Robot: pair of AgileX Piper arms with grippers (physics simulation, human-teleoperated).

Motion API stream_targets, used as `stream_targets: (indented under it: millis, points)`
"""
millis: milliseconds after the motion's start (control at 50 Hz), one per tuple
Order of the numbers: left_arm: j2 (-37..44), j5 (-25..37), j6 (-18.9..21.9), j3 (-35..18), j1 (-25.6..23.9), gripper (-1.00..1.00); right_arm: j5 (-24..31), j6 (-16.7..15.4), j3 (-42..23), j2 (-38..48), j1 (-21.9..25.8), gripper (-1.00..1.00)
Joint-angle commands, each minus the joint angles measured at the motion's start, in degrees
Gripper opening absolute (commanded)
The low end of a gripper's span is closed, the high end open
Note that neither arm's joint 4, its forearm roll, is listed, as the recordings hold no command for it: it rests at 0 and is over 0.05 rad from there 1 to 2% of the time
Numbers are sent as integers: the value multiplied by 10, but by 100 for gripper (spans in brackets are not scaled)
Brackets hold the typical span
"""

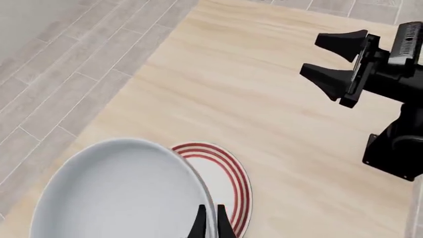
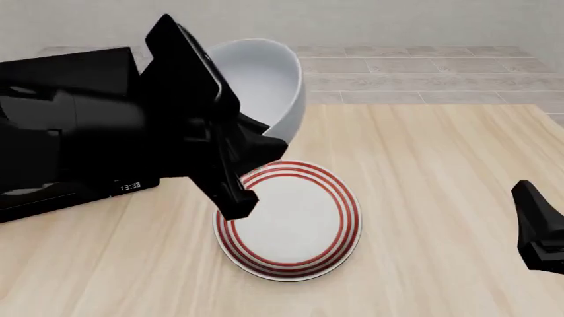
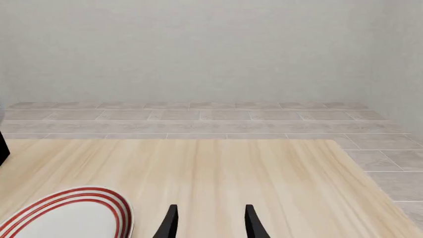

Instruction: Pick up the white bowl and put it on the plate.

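The white bowl (image 2: pixel 264 76) is in the air, tilted on its side, above the far-left edge of the plate (image 2: pixel 295 224). My left gripper (image 1: pixel 210 222) is shut on the bowl's rim (image 1: pixel 126 193), one finger on each side of the wall. The red-ringed plate (image 1: pixel 228 173) lies flat on the table below the bowl. My right gripper (image 3: pixel 210 223) is open and empty, low over the table to the right of the plate (image 3: pixel 66 215). It also shows in the left wrist view (image 1: pixel 334 62) and at the front view's right edge (image 2: pixel 539 228).
The light wooden table (image 2: pixel 440 165) ends at a grey tiled floor (image 2: pixel 423 72) beyond its far edge. My left arm's black body (image 2: pixel 79 132) fills the front view's left side and hides the table there.
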Motion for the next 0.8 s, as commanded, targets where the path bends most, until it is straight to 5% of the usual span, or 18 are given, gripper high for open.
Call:
stream_targets:
  millis: [20,800]
  points:
    - [-12,-5,-24,8,-10,-100,12,0,0,-12,-1,100]
    - [14,-65,-48,36,-5,-100,13,0,0,-12,-1,100]
